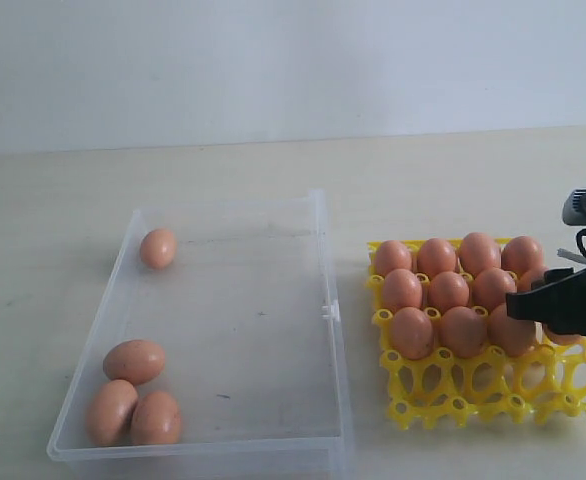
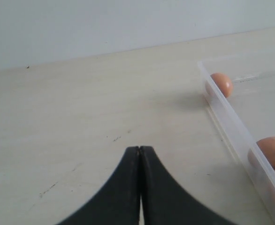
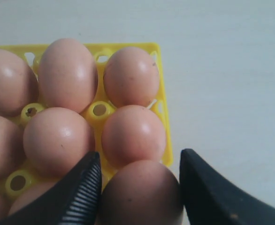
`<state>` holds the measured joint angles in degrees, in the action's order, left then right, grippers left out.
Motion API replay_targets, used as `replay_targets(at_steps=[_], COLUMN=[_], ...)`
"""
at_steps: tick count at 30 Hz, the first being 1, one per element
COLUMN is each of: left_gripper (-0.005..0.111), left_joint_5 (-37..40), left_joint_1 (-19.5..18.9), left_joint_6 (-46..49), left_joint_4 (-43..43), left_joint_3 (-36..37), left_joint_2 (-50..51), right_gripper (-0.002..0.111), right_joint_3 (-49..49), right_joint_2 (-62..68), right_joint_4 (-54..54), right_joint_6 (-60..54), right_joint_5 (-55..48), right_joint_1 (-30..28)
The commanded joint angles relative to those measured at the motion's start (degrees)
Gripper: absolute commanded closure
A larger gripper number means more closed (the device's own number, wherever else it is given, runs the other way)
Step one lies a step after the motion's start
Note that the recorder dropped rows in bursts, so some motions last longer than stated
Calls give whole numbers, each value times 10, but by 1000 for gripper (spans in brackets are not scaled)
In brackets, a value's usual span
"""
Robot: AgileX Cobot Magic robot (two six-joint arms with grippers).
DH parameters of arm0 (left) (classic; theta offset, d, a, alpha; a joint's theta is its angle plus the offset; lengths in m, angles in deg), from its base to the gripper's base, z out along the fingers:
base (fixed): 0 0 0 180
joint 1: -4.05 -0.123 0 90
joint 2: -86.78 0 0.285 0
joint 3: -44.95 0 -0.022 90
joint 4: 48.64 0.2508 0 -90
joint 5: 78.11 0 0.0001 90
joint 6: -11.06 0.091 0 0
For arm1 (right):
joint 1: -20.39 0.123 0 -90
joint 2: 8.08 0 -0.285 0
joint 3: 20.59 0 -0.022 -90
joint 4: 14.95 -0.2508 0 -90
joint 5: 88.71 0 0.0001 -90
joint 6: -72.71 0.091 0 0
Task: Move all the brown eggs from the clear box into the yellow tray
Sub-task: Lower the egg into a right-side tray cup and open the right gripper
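Eggs, brown, sorted between two containers.

Exterior view: clear box [image 1: 223,205] at left on pale table [image 1: 273,165], holding four brown eggs [image 1: 134,361]: one in the far left corner, three clustered in the near left corner. Yellow tray [image 1: 453,385] just beside the box at right, eggs filling its back rows. Right gripper [image 1: 533,300] over the tray's right edge.

Left wrist view: left gripper [image 2: 140,149] clenched, fingers pressed together with nothing between them, above the table beside the box wall.

Right wrist view: right gripper [image 3: 141,161] clasps held egg [image 3: 142,197], one finger on each side, at the tray's outer edge, next to seated eggs.
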<state>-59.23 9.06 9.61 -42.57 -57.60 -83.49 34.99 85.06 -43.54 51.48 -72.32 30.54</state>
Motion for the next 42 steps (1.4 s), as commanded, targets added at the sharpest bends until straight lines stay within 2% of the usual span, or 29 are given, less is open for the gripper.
replay_targets(at_steps=[1, 4, 11, 14, 31, 36, 37, 39, 42], left_gripper=[107, 107, 107, 107, 107, 107, 107, 107, 107], left_joint_5=[-8, -8, -8, -8, -8, -8, -8, -8, -8], left_joint_1=[2, 2, 2, 2, 2, 2, 2, 2, 2], left_joint_6=[-2, -2, -2, -2, -2, -2, -2, -2, -2], left_joint_4=[-1, -1, -1, -1, -1, -1, -1, -1, -1], left_joint_3=[-2, -2, -2, -2, -2, -2, -2, -2, -2], left_joint_2=[0, 0, 0, 0, 0, 0, 0, 0, 0], right_gripper=[108, 100, 63, 58, 58, 59, 60, 74, 107], right_joint_3=[2, 2, 2, 2, -5, -74, -97, -147, -221], right_joint_2=[2, 2, 2, 2, -8, -59, -70, -87, -92], right_joint_4=[1, 1, 1, 1, -12, -25, -25, -19, -18], right_joint_6=[-12, -17, -15, -15, -15, -16, -16, -33, -81], right_joint_5=[3, 3, 2, 2, -1, -136, -164, -245, -348], right_joint_1=[-3, -3, -3, -3, -3, -1, -1, 11, 57])
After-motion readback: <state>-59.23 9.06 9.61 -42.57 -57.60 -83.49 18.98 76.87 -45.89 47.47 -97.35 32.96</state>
